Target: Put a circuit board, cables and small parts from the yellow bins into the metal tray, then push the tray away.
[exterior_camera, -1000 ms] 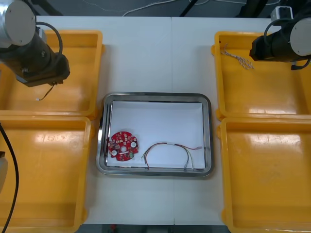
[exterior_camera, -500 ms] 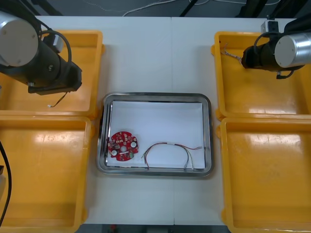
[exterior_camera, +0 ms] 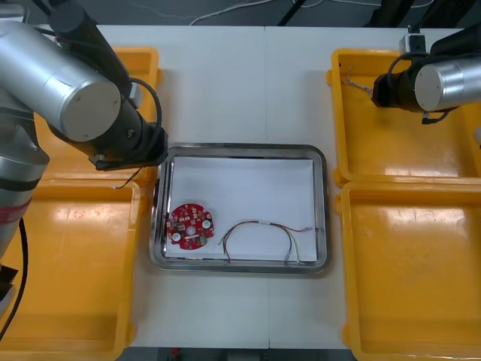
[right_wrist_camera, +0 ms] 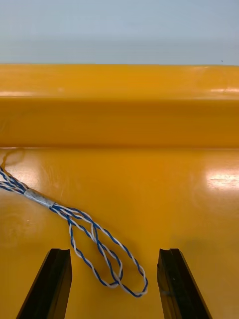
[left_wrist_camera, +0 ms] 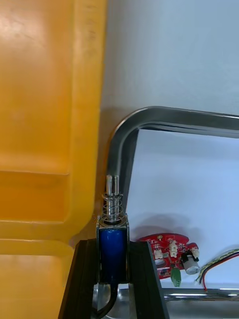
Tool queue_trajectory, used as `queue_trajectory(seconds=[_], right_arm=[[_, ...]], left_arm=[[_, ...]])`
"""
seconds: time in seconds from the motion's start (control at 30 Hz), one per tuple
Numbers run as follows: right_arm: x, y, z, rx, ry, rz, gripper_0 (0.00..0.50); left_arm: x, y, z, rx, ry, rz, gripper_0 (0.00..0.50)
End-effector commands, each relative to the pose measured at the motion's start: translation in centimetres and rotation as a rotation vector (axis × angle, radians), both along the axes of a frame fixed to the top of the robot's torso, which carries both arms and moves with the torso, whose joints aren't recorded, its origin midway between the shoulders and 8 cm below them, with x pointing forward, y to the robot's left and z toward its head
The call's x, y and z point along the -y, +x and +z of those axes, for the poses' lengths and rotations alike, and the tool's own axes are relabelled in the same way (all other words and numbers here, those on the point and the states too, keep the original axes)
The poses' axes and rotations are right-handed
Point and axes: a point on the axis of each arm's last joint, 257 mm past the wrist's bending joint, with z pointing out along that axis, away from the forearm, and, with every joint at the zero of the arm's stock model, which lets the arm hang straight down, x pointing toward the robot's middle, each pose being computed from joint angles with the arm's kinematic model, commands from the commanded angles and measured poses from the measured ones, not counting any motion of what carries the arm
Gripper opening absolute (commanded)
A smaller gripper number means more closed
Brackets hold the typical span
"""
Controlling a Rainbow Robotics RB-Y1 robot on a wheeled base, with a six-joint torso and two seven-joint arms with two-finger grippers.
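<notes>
Small metal part (left_wrist_camera: 113, 227), pinched in the left gripper (left_wrist_camera: 113, 244) at the metal tray's (left_wrist_camera: 149, 115) corner rim, best carried inward, clear of the red circuit board (left_wrist_camera: 167, 254), before releasing; right gripper (right_wrist_camera: 114, 254), fingers apart, over the twisted blue and white cable (right_wrist_camera: 41, 198).

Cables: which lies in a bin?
The blue and white cable, in the far right bin at the right gripper; the red and yellow cable is in the tray.
</notes>
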Motion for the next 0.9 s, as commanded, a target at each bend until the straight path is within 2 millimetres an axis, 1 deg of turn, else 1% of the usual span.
queue_trajectory(seconds=[0.03,0.2,0.3,0.37,0.53,0.57,0.6,0.63,0.67,0.7,0.73,0.8,0.9], right_arm=[[-2.4,1.2,2.1,0.037,-0.07,0.074,0.5],[-2.8,1.1,1.3,0.023,-0.09,0.089,0.5],[-2.9,1.0,1.1,0.019,-0.092,0.092,0.5],[-2.9,1.0,0.6,0.01,-0.096,0.092,0.5],[-2.9,1.0,0.6,0.01,-0.102,0.097,0.5],[-2.9,1.0,0.6,0.01,-0.105,0.098,0.488],[-2.9,1.0,0.6,0.01,-0.106,0.099,0.461],[-2.9,1.0,0.5,0.008,-0.107,0.1,0.345],[-2.9,1.0,0.6,0.01,-0.11,0.102,0.157],[-2.9,1.0,0.6,0.01,-0.111,0.103,0.02],[-2.9,1.0,0.5,0.008,-0.112,0.103,0.0],[-2.8,1.0,0.6,0.01,-0.116,0.104,0.0],[-2.7,1.0,0.8,0.012,-0.119,0.106,0.0]], left_arm=[[2.2,-0.5,-0.3,0.025,-0.006,-0.046,0.0],[3.9,-0.7,-1.2,0.026,-0.009,-0.078,0.0],[4.4,-1.0,-1.6,0.02,-0.009,-0.085,0.0],[4.7,-1.2,-2.0,0.017,-0.008,-0.09,0.0],[5.1,-1.6,-2.8,0.005,0.0,-0.091,0.0],[5.3,-1.7,-2.9,0.005,-0.003,-0.091,0.0],[5.4,-1.6,-2.9,0.007,-0.005,-0.091,0.0],[5.7,-1.6,-2.9,0.013,-0.007,-0.094,0.0],[5.9,-1.5,-3.1,0.02,-0.01,-0.09,0.0],[6.2,-1.3,-3.3,0.027,-0.018,-0.08,0.0],[6.4,-1.2,-3.4,0.032,-0.022,-0.077,0.0],[7.0,-0.8,-3.8,0.051,-0.035,-0.068,0.0],[7.3,-0.2,-4.3,0.069,-0.038,-0.054,0.0]])
